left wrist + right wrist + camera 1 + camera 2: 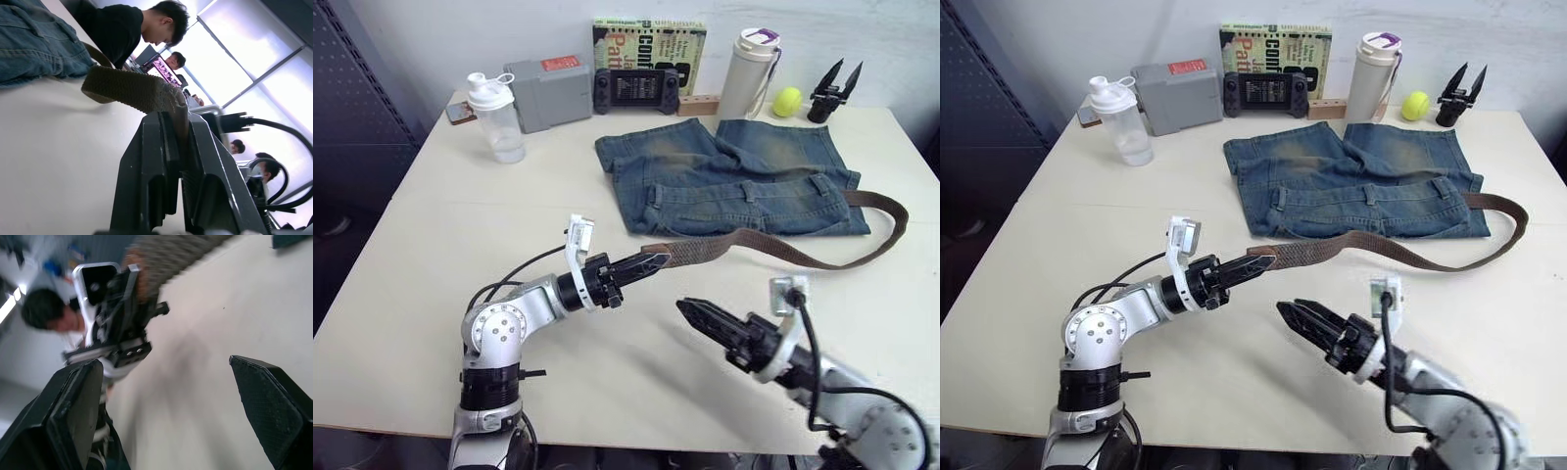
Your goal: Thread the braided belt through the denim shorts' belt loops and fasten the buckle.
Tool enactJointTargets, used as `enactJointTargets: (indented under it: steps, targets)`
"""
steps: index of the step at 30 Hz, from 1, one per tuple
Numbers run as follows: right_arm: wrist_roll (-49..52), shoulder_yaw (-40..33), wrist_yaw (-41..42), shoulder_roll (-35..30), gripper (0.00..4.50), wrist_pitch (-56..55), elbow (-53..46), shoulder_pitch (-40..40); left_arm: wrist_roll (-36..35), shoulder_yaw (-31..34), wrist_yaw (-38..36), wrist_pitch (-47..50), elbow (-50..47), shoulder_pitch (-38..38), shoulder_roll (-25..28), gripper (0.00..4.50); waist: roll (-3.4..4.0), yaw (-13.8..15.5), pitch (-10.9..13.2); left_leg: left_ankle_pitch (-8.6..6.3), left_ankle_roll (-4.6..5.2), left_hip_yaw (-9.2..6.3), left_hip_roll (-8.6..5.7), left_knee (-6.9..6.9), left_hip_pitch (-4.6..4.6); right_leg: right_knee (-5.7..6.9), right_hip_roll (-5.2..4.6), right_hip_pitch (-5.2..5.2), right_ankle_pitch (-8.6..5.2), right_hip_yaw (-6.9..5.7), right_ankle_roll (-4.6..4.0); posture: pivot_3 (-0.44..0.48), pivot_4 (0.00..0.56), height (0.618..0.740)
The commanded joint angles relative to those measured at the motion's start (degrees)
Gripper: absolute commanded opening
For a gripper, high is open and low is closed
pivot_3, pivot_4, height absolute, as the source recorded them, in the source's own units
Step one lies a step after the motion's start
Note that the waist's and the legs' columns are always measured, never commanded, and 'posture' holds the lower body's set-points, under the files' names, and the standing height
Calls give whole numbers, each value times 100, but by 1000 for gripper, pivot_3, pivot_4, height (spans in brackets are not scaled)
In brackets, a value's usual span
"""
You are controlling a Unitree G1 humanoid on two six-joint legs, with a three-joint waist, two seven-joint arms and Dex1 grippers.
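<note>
We see the braided belt (773,247) held up off the bench (431,245) in front of the denim shorts (734,181), its far part curving round the shorts' right side to the waistband. Its free end is pinched between the jaws of the left gripper (651,262), just in front of the shorts' left corner. The right gripper (690,310) hovers over bare bench nearer the robot, jaws spread wide and holding nothing. Behind the shorts stand a shaker bottle (495,117), a grey box (549,91), a game console (637,90), a book (649,44), a white flask (750,70) and a tennis ball (787,101).
</note>
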Motion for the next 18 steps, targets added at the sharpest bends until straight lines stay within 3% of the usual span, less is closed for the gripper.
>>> enactJointTargets:
  steps: [1,7,16,18]
  targets:
    - [887,159,-1129,542,4419,-1218,470,-67,-404,31,107,52,-244,38,27,0,-1,-2,0,0,0,-2,-1,1,2,0,1,4,0,2,0,0,150,731]
    - [2193,878,-1831,454,4419,-2724,596,83,-457,-74,214,-13,-258,42,117,0,3,-85,-1,0,-1,9,12,-12,0,0,16,-16,-1,6,-1,0,150,731]
    - [2656,2041,-1978,-167,4419,-3814,359,489,-444,-208,266,-135,-161,-29,227,0,3,-71,-1,0,-1,11,14,-10,-3,-2,16,-18,-1,13,-2,0,150,731]
    - [2691,2185,-1967,-295,3597,-3991,340,548,-429,-210,300,-167,-120,-52,232,0,3,-67,-1,0,-1,11,15,-10,-4,-2,16,-18,-1,12,-2,0,150,731]
